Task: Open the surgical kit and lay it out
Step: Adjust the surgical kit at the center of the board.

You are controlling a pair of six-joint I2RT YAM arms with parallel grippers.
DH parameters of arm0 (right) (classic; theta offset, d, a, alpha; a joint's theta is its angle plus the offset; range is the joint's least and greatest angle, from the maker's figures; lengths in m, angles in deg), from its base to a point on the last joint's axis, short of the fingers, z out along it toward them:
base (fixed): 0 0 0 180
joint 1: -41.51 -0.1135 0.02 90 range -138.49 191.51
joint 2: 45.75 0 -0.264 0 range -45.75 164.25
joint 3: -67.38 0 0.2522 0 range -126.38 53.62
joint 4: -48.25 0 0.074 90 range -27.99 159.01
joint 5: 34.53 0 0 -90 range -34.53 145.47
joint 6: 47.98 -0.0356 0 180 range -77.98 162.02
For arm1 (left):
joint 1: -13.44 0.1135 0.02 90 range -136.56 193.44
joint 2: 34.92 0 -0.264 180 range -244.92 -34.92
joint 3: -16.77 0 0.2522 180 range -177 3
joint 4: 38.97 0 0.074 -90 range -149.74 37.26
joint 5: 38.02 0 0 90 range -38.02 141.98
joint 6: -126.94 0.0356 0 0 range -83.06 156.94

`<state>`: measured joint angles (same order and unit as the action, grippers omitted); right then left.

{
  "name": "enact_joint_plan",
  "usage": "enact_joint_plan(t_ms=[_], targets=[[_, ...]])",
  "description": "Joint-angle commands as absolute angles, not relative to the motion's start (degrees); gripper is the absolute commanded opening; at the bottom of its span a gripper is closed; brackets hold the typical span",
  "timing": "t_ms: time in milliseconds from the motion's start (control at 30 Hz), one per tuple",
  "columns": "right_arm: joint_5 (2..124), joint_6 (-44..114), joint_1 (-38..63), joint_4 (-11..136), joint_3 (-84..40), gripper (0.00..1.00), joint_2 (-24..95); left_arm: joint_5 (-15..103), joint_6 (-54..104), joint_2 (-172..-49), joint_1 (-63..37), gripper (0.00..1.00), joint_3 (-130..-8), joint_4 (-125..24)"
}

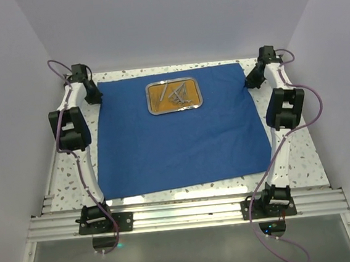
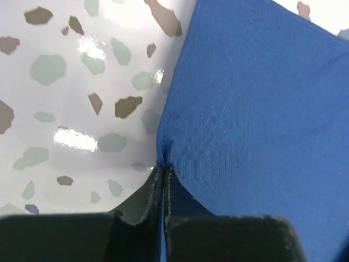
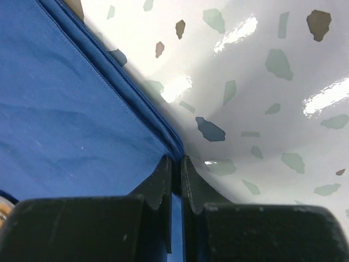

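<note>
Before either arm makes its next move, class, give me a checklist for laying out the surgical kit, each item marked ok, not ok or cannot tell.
1. Left gripper jaws pinched on the blue cloth at its far-left corner: ok.
2. Right gripper jaws pinched on the cloth's far-right hem: ok.
3. Cloth spread open over the table: ok.
4. Steel tray standing flat on the cloth, far centre: ok.
5. Instruments laid out of the tray: not ok, they lie piled inside.
6. Every instrument present: cannot tell, too small.

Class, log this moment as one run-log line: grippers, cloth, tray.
left gripper: shut on cloth corner | right gripper: shut on cloth corner | cloth: spread flat | tray: on cloth, tools inside
</note>
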<state>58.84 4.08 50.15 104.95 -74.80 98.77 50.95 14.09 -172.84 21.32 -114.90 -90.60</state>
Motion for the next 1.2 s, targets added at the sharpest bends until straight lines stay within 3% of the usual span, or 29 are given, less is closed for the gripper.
enact_joint_plan(t_ms=[0,133,367,433,467,500,533,633,667,933,1167], targets=[[53.7,3.2,49.6,104.3,-71.4,0.00,95.4,53.1,13.5,-174.0,23.8,0.00,-119.8,-88.5],[49.1,3.7,49.8,103.0,-63.4,0.00,90.4,52.3,13.5,-175.9,23.8,0.00,-123.1,-87.9],[50.6,5.7,51.0,105.4,-66.1,0.00,90.8,50.2,12.3,-176.7,23.9,0.00,-122.9,-86.0],[51.1,6.3,51.2,105.7,-67.2,0.43,91.1,50.0,11.9,-176.3,23.8,0.03,-122.7,-86.1],[51.3,6.5,51.2,105.6,-67.7,0.65,90.7,49.4,11.8,-175.2,23.9,0.24,-122.4,-86.1],[51.6,6.5,51.3,105.4,-67.7,0.96,90.6,48.9,11.9,-174.4,23.7,0.37,-122.0,-86.0],[51.9,6.6,51.3,105.3,-67.7,0.99,90.3,48.6,11.9,-173.4,23.7,0.68,-120.5,-85.6],[52.3,7.4,51.3,104.2,-67.0,0.98,88.7,50.9,12.0,-168.1,23.4,0.98,-117.6,-83.9],[51.8,7.9,51.3,104.2,-65.9,0.98,87.9,51.6,12.1,-166.2,23.2,1.00,-117.7,-83.8],[49.8,7.0,51.4,103.5,-53.2,0.99,72.5,53.7,14.4,-161.1,13.9,0.96,-120.2,-84.6],[55.2,4.6,50.6,98.8,-23.0,0.96,49.9,53.5,12.3,-166.3,-1.1,0.87,-124.1,-85.6]])
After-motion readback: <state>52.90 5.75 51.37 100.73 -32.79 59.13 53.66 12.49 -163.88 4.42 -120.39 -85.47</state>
